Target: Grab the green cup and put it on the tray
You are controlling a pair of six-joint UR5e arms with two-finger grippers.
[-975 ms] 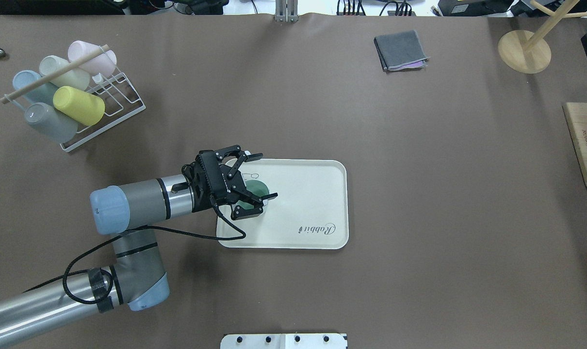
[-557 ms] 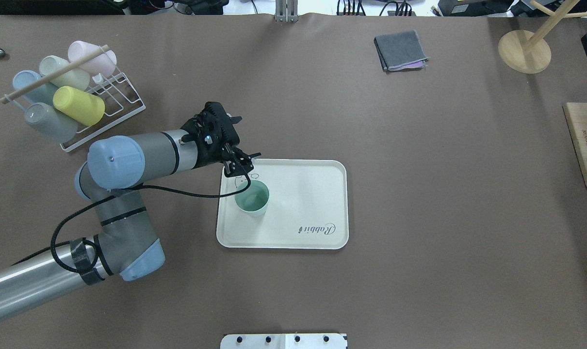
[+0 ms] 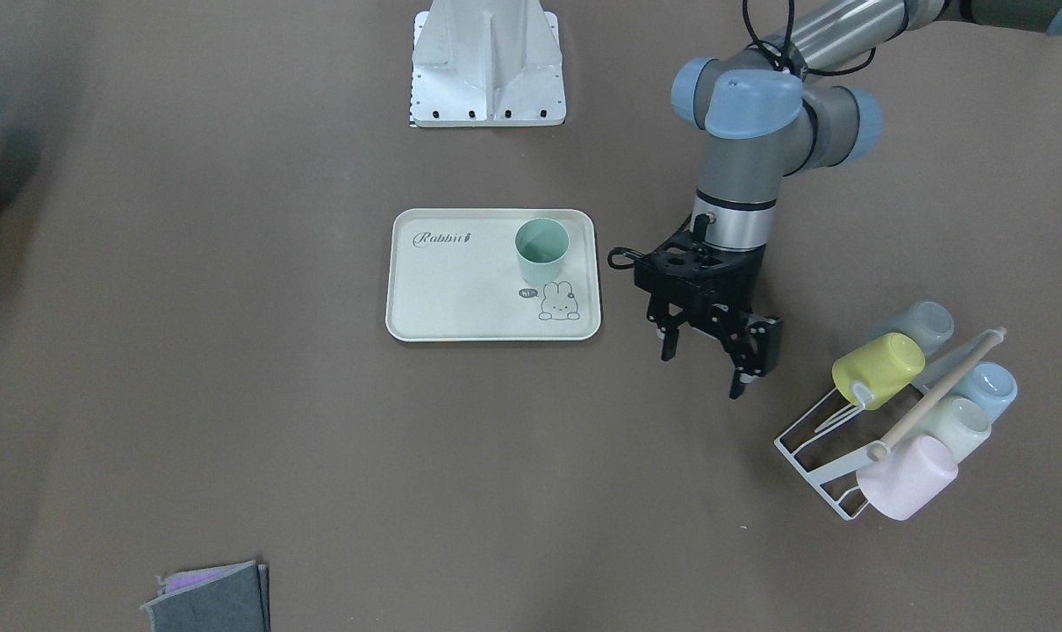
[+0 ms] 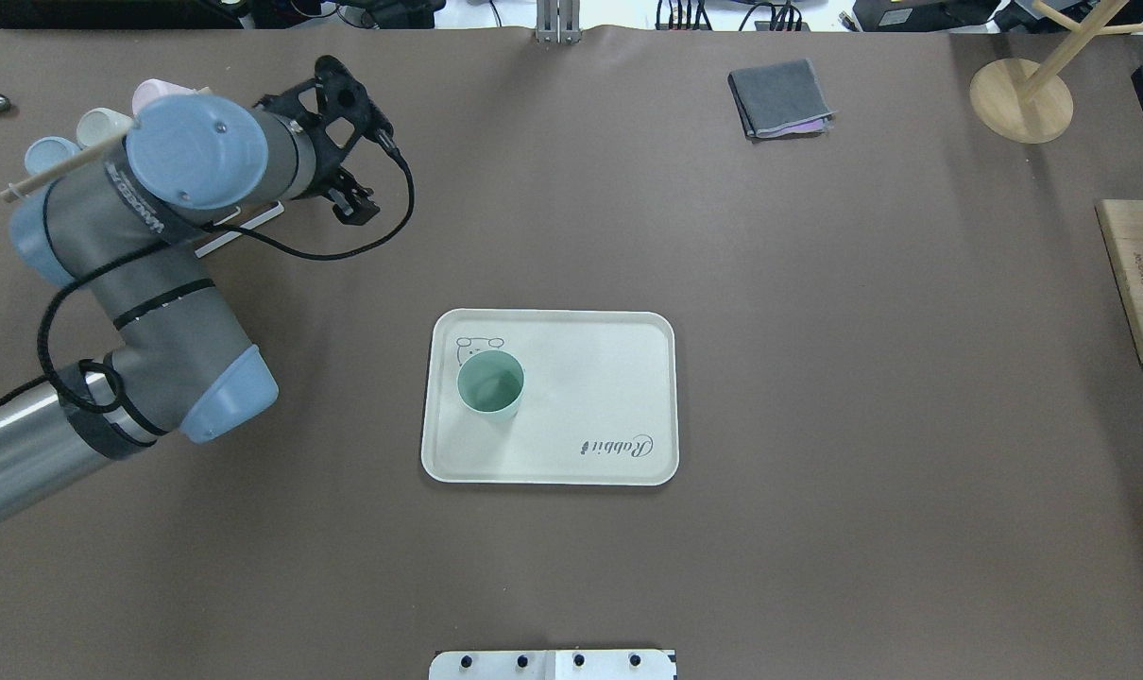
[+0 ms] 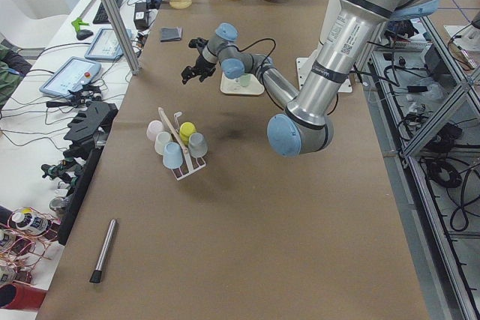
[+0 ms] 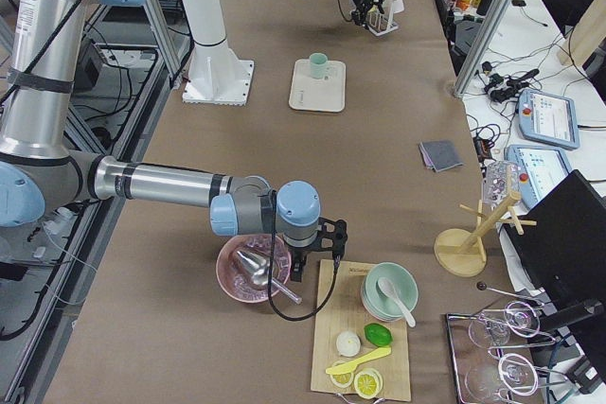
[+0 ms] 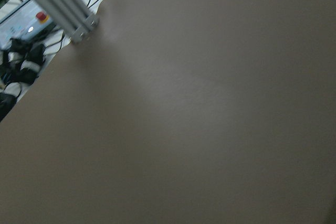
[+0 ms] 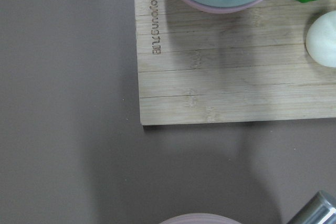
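The green cup [image 4: 490, 382] stands upright on the left part of the cream tray [image 4: 590, 378], next to the bunny print; nothing touches it. The front-facing view shows the same cup [image 3: 541, 250] on the tray [image 3: 461, 290]. My left gripper [image 3: 703, 372] hangs open and empty above the table, between the tray and the cup rack, well clear of the cup. From overhead, the left gripper [image 4: 352, 161] sits beside the rack at the far left. My right gripper [image 6: 317, 251] shows only in the exterior right view, by a pink bowl; it is open.
A white wire rack [image 3: 816, 463] holds several pastel cups on their sides, close to the left gripper. A folded grey cloth [image 4: 779, 97], a wooden stand [image 4: 1020, 99] and a wooden board [image 4: 1136, 283] lie at the far right. The robot's base plate [image 3: 487, 66] is behind the tray.
The left gripper, which stood open around the cup on the tray, has drawn back and swung away to the far left beside the rack. The cup stays put on the tray.
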